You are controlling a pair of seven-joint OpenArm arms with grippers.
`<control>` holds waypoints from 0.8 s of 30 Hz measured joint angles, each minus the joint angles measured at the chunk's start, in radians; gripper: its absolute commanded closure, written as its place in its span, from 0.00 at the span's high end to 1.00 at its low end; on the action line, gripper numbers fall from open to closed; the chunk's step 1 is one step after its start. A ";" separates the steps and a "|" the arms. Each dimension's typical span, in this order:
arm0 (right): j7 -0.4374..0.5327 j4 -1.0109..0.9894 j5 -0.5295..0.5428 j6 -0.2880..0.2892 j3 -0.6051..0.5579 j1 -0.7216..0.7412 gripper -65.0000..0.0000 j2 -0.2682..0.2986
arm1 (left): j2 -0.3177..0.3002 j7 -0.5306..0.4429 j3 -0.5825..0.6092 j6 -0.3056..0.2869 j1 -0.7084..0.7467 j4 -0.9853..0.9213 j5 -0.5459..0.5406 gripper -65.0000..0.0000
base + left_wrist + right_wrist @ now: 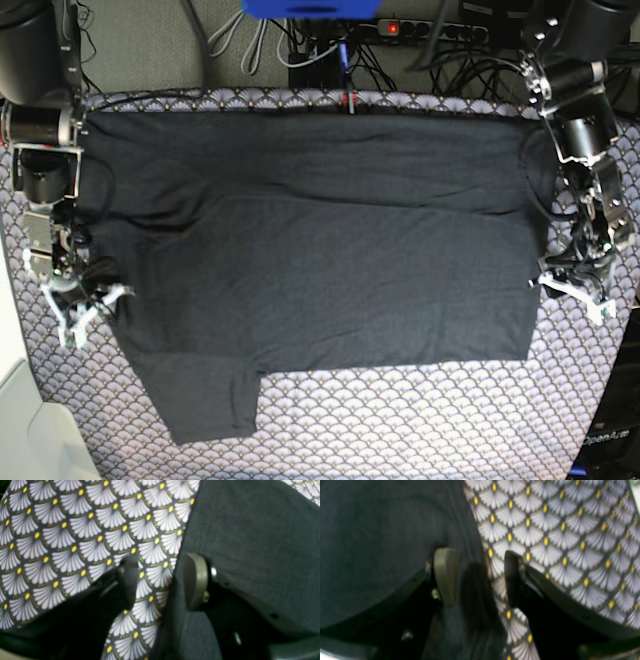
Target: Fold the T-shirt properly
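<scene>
The dark charcoal T-shirt (320,250) lies spread flat on the scallop-patterned tablecloth (400,420), one sleeve (205,400) sticking out toward the front left. My left gripper (575,285) is low at the shirt's right edge. In the left wrist view its jaws (162,581) stand apart, the olive pad (196,581) over the shirt (250,530) and the dark finger (130,580) over the cloth. My right gripper (85,305) sits at the shirt's left edge, open (480,577), straddling the fabric edge (470,592) in the same way.
Cables and a power strip (400,28) run behind the table's far edge, beside a blue object (310,8). A white surface (30,440) borders the front left corner. Patterned cloth (420,430) shows along the front.
</scene>
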 measured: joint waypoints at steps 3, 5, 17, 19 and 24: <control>0.007 -0.011 0.006 0.000 0.000 -0.005 0.48 0.001 | 0.000 0.000 0.000 0.000 0.000 0.000 0.000 0.45; 0.004 -0.011 0.004 0.000 0.000 -0.002 0.48 0.001 | 0.001 0.000 0.000 0.000 0.000 0.000 0.000 0.45; 0.045 0.001 0.020 0.000 0.000 -0.041 0.19 0.001 | 0.002 0.002 0.000 0.000 0.001 -0.006 0.000 0.44; 0.053 0.007 0.022 0.000 0.002 -0.052 0.06 0.001 | 0.002 0.002 0.000 0.000 0.001 -0.008 0.000 0.44; 0.072 0.010 0.027 0.000 0.005 -0.066 0.00 0.001 | 0.002 -0.001 0.000 0.000 0.000 -0.009 0.000 0.37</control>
